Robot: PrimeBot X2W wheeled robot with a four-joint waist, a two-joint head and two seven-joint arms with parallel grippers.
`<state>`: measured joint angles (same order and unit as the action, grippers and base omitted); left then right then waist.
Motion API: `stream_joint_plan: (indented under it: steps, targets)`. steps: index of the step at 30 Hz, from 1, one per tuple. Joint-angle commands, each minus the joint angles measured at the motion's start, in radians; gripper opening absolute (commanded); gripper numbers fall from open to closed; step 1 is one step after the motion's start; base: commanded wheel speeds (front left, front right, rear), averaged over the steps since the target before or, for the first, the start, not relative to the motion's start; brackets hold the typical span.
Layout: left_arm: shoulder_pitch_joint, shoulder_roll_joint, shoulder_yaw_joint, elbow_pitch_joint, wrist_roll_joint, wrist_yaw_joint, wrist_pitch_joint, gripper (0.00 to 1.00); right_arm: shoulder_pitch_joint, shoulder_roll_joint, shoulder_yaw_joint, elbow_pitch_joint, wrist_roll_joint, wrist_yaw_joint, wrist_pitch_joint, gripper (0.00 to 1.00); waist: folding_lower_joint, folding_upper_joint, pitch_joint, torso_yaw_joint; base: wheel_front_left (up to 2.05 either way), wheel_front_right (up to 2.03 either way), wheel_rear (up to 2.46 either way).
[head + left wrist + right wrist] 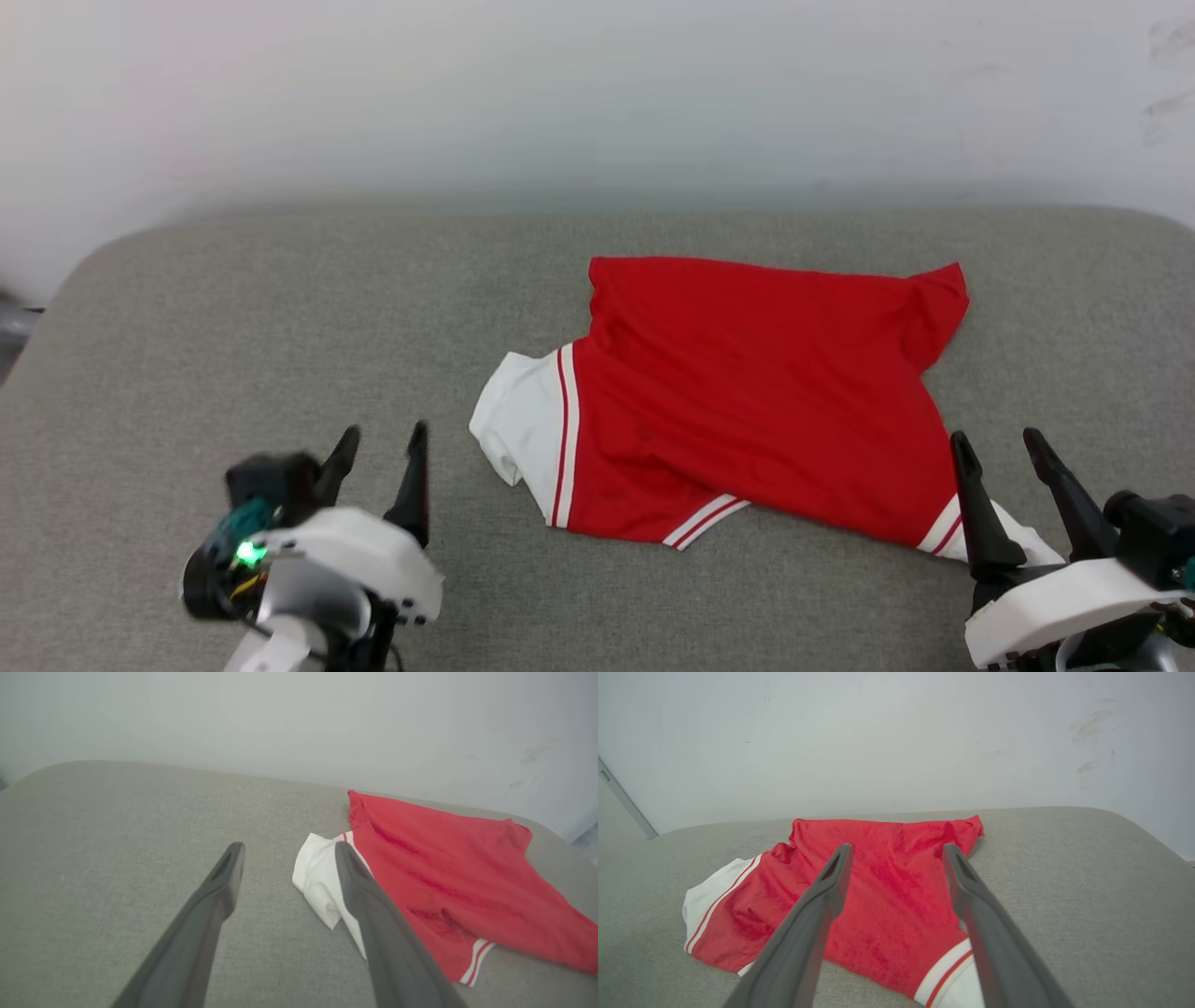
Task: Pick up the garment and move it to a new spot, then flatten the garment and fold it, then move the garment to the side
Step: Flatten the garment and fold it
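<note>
Smooth, faintly shiny cloth garment (747, 401); matt, coarse-woven fabric cushion (233, 327).

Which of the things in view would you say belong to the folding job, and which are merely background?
Belonging to the job:
- bright red soft fabric garment with white striped cuffs, lying loose
- left gripper, open, beside the white sleeve
- right gripper, open, at the near right cuff

Merely there:
- grey woven cushioned surface, under the garment
- pale scuffed wall
</note>
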<state>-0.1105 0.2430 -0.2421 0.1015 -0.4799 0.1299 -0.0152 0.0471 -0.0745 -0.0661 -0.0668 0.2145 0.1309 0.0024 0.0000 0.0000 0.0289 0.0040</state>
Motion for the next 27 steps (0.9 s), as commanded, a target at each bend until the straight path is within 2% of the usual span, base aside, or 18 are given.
stream_joint_plan:
  steps: [1, 6, 10, 19, 25, 26, 27]
  targets:
    - [-0.042, -0.002, -0.013, 0.013, -0.008, -0.012, 0.03, 1.0, -0.014, 0.005, 0.003, -0.015, 0.002, 0.0, 0.005, 1.0, 0.0, 0.0, 0.032, -0.012, 0.0, 0.0, 0.0]
    - [-0.184, -0.023, -0.063, 0.101, -0.042, -0.041, 0.201, 1.0, -0.038, 0.006, 0.014, -0.044, -0.001, 0.0, 0.026, 1.0, 0.0, 0.0, 0.105, -0.025, 0.0, 0.0, 0.0]
    - [-0.272, -0.038, -0.087, 0.2, -0.081, -0.036, 0.374, 1.0, -0.05, 0.009, 0.013, -0.055, 0.008, 0.0, 0.023, 1.0, 0.0, 0.0, 0.147, -0.031, 0.0, 0.0, 0.0]
    - [-0.389, -0.02, -0.145, 0.361, -0.062, -0.041, 0.545, 1.0, -0.061, 0.014, 0.006, -0.045, 0.027, 0.0, 0.027, 1.0, 0.0, 0.0, 0.208, -0.034, 0.0, 0.0, 0.0]
    - [-0.384, -0.027, -0.237, 0.527, -0.054, -0.088, 0.722, 1.0, -0.073, 0.013, 0.006, -0.031, 0.046, 0.0, 0.032, 1.0, 0.0, 0.0, 0.22, -0.028, 0.0, 0.0, 0.0]
    - [-0.385, -0.028, -0.245, 0.542, -0.052, -0.093, 0.725, 0.95, -0.075, 0.013, 0.006, -0.029, 0.049, 0.0, 0.034, 1.0, 0.0, 0.0, 0.219, -0.028, 0.0, 0.0, 0.0]
    - [-0.387, -0.029, -0.247, 0.552, -0.05, -0.096, 0.713, 0.43, -0.076, 0.012, 0.005, -0.026, 0.049, 0.0, 0.035, 1.0, 0.0, 0.0, 0.217, -0.028, 0.0, 0.0, 0.0]
